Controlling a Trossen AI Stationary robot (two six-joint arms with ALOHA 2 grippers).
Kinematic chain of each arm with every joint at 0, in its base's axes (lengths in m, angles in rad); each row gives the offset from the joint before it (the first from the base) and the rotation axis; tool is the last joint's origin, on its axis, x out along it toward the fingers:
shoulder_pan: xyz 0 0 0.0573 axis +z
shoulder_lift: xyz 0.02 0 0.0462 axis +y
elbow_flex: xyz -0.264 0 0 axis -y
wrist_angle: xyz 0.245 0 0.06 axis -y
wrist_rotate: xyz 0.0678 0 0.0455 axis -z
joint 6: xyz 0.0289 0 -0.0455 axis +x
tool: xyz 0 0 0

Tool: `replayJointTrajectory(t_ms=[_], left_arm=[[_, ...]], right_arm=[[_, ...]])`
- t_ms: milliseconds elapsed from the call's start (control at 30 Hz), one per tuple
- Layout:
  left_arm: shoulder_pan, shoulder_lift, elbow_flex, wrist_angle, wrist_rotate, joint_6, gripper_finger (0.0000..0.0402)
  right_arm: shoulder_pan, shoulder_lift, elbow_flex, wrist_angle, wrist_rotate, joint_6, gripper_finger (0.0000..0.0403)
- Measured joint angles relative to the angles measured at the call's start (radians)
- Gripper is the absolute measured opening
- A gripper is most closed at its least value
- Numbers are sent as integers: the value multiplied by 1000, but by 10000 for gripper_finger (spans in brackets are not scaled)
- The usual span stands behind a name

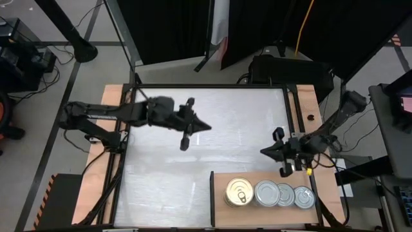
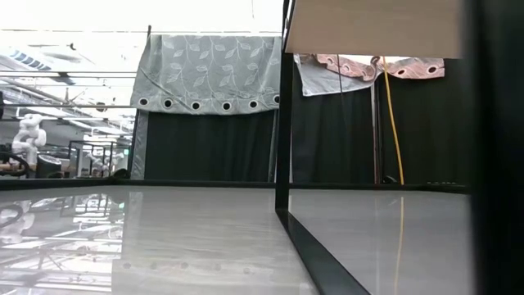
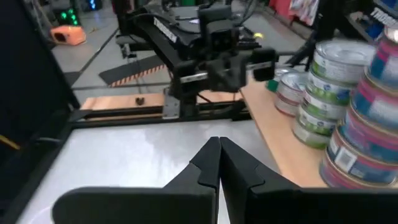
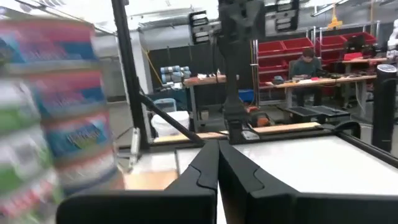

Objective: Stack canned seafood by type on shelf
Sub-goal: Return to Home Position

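The left gripper [image 1: 206, 125] hangs over the white tabletop [image 1: 244, 109]. In its own wrist view its fingers [image 3: 208, 165] are pressed flat together with nothing between them. Facing it across the table, the right gripper [image 1: 264, 151] hovers tip to tip with it but well apart. Its fingers [image 4: 208, 168] are also closed tight on nothing.

The shelf [image 1: 219, 200] lies near the right gripper, off to one side of it, and well apart from the left gripper. The cans [image 1: 266, 193] stand on it in a row of four stacks. From above only the top tins show, so the height of each stack cannot be told there. The gold-topped stack [image 1: 239, 192] is the one nearest the left gripper, and the other three tops are silver-grey.

Ahead of the left gripper's fingers, the green-labelled stack [image 3: 333, 81] shows several tins high. The pink-and-blue stack [image 3: 373, 130] is cut off by the frame edge. Beside the right gripper the cans are a smear of colour and their labels are unreadable.

From table height, both grippers and the shelf lie out of frame. A black post [image 2: 284, 106] splits that view.
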Motion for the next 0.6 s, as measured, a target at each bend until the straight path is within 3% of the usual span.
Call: replayJointTrajectory(t_ms=[267,600], left_arm=[[-50,-128,-409,410,-25,-81,4],[-65,-270,-688,588,-135,-80,1]], right_arm=[[-165,47,-98,51,-144,47,0],[-346,51,-148,6,-338,77,0]])
